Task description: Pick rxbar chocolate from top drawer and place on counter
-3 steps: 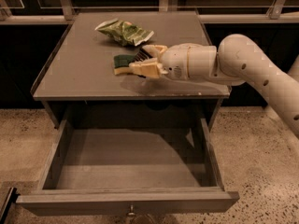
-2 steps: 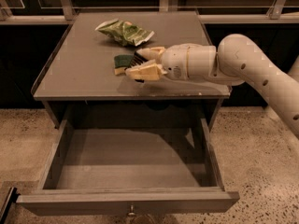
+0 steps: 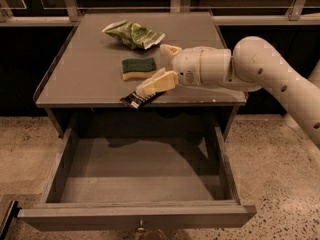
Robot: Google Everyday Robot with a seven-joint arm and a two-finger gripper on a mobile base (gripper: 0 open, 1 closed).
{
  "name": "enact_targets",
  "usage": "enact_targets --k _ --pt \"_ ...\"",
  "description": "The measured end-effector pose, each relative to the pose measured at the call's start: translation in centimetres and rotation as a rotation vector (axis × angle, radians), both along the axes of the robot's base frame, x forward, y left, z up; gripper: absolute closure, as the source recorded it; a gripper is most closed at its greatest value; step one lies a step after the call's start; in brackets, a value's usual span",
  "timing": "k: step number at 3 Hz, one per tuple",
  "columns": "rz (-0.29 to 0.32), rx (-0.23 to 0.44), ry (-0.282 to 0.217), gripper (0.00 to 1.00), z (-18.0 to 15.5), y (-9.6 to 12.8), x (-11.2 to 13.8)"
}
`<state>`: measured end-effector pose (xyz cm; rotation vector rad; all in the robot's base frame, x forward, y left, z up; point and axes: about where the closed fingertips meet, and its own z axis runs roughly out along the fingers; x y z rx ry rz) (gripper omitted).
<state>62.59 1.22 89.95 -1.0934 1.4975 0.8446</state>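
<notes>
The rxbar chocolate (image 3: 136,99), a flat black bar with white print, lies on the counter (image 3: 80,74) at its front edge. My gripper (image 3: 152,69) hovers just above it, reaching in from the right. It is open: the lower finger (image 3: 158,83) sits over the bar's right end and the upper finger (image 3: 169,49) is spread away toward the back. The top drawer (image 3: 135,215) is pulled out below the counter, and its grey floor is bare.
A green and yellow sponge (image 3: 138,67) lies just left of the gripper. A green wrinkly snack bag (image 3: 132,33) lies at the back of the counter. My white arm (image 3: 280,79) comes in from the right. A speckled floor surrounds the unit.
The fingers have spread wider apart. The black bar now shows lying flat on the counter's front edge beneath the lower finger.
</notes>
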Motion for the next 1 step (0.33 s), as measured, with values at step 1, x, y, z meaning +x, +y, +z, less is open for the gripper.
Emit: enact_targets --k 1 --pt "0.0 0.0 0.0 0.0 0.0 0.0 0.0"
